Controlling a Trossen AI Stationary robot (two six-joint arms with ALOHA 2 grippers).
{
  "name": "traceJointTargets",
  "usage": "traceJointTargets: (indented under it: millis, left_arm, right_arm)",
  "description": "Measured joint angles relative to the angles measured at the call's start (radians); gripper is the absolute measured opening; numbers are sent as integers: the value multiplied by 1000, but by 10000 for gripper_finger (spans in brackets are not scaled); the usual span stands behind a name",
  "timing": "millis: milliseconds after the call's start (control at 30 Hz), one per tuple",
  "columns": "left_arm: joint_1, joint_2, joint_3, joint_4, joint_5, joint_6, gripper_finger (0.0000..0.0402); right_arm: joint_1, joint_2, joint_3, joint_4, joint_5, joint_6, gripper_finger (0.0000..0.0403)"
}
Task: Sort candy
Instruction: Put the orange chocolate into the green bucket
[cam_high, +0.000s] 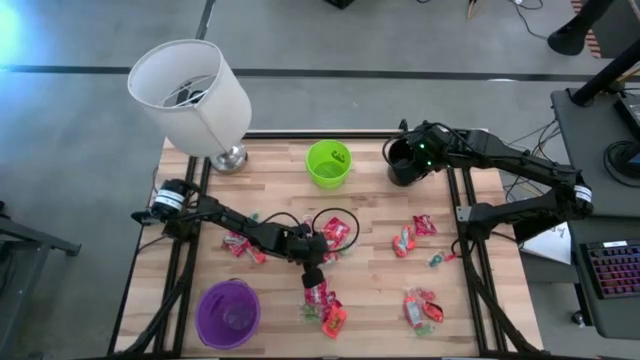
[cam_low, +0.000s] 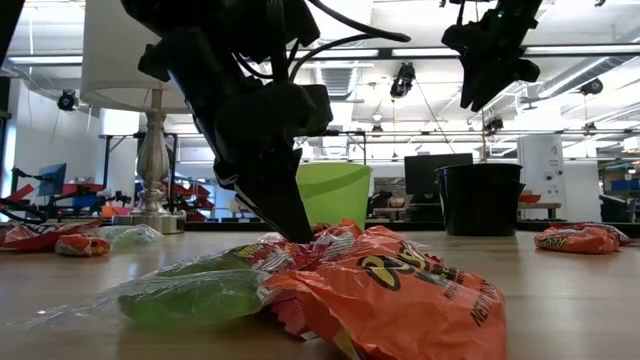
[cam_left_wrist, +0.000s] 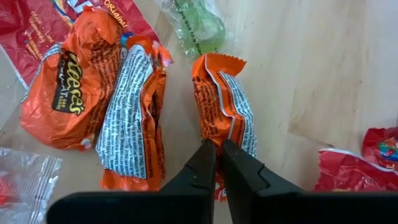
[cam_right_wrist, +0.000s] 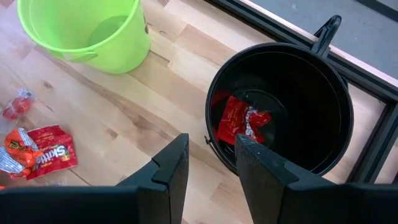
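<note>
Candy lies scattered over the wooden table (cam_high: 380, 290). In the left wrist view three orange packets lie side by side with a green sweet (cam_left_wrist: 199, 28) beyond them. My left gripper (cam_left_wrist: 219, 152) points steeply down and is shut on the right-hand orange packet (cam_left_wrist: 224, 106), in the cluster near the table's front (cam_high: 318, 295). My right gripper (cam_right_wrist: 211, 155) hangs open above the black cup (cam_right_wrist: 280, 106), which holds a red packet (cam_right_wrist: 242, 124). The green cup (cam_high: 328, 163) stands at the back, the purple cup (cam_high: 228, 312) at the front left. My left gripper pinches a raised ridge of the orange packet's wrapper (cam_left_wrist: 219, 135) between its two fingers, toward the packet's end nearest the gripper. The fingers come slanting down from above and the table's left. The packet lies on the table beside the other two.
A white-shaded lamp (cam_high: 190, 90) stands at the table's far left corner. More red packets lie at the middle (cam_high: 337, 232), the right (cam_high: 412, 235) and the front right (cam_high: 420, 308). Bare wood shows between the green cup and the middle packets.
</note>
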Motion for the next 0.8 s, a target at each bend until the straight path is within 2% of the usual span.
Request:
traceJointTargets:
  millis: [133,267,500,800]
  left_arm:
    - [0,0,0,1,30,2,23]
    - [4,0,0,2,90,2,60]
    - [4,0,-1,-2,113,2,120]
    - [10,0,-1,-7,105,-5,132]
  right_arm:
    - [0,0,0,0,0,0,123]
    - [0,0,0,0,1,0,123]
    - [0,0,0,1,1,0,123]
    - [0,0,0,1,1,3,123]
